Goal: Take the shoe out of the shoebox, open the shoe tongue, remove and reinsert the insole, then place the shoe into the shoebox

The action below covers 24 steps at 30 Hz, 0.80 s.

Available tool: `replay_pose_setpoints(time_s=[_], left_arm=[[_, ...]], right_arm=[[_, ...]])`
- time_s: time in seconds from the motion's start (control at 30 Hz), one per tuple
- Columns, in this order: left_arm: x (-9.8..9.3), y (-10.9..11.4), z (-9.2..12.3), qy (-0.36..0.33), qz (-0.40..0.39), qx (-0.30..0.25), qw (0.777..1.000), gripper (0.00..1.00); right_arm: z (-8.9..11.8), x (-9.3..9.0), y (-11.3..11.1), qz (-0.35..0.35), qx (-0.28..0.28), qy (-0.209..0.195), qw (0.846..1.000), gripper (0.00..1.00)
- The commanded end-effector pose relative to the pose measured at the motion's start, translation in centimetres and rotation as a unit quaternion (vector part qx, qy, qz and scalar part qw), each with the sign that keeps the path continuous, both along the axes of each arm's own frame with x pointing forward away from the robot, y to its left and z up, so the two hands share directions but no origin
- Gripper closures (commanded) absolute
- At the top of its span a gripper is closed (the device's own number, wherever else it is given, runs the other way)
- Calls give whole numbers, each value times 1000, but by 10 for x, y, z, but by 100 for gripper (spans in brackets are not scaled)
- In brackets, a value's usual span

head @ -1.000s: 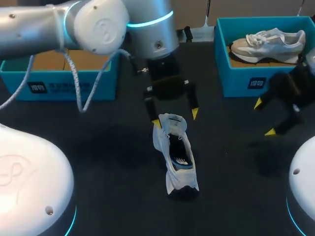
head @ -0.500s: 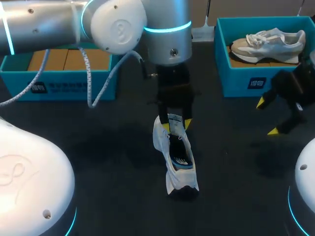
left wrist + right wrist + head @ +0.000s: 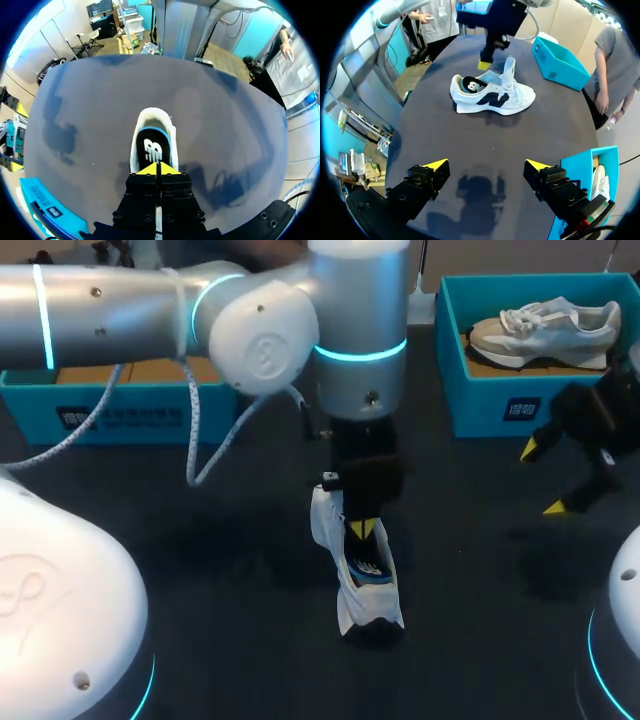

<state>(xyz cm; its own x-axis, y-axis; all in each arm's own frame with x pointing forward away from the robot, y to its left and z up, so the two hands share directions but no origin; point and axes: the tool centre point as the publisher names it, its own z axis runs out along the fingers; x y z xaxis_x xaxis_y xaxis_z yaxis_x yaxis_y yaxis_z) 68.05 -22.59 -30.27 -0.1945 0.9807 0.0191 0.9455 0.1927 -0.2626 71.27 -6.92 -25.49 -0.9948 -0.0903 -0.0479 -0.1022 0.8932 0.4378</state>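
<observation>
On the dark table [image 3: 200, 540], at its middle, lies the shoe [image 3: 370, 605], our left gripper [image 3: 362, 529] closed narrow over its insole [image 3: 368, 567], right gripper [image 3: 538, 479] wide near the right edge; we should pinch only the insole's rim

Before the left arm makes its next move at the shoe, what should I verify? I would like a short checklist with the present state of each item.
1. Shoe stands on its sole on the table: ok.
2. Tongue is pulled open and stands upright: ok.
3. Insole lies inside the shoe, uncovered from above: ok.
4. Left gripper is over the shoe's opening with its tips together. Whether they pinch the insole's edge: cannot tell.
5. Right gripper is open, holds nothing and is apart from the shoe: ok.
</observation>
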Motion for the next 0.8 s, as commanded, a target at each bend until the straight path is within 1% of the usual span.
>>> replay_pose_setpoints(time_s=[0.03,0.1,0.3,0.33,0.53,0.67,0.8], left_arm=[[-5,-4,-3,-19,2,2,1000,100],[-6,-4,-5,-29,3,4,1000,100],[-7,-7,-19,-28,15,7,999,100],[-7,-6,-22,-31,15,3,999,100],[-4,1,-44,-28,23,16,999,100],[-7,-6,-55,-30,26,21,999,100],[-8,-10,-62,-31,39,14,999,100]], right_arm=[[0,-1,0,-1,-1,0,1000,0],[0,-1,0,-1,-1,0,1000,0],[0,-1,0,-1,-1,0,1000,0],[0,-1,0,-1,-1,0,1000,0],[0,-1,0,-1,-1,0,1000,0],[0,-1,0,-1,-1,0,1000,0],[0,-1,0,-1,-1,0,1000,0]])
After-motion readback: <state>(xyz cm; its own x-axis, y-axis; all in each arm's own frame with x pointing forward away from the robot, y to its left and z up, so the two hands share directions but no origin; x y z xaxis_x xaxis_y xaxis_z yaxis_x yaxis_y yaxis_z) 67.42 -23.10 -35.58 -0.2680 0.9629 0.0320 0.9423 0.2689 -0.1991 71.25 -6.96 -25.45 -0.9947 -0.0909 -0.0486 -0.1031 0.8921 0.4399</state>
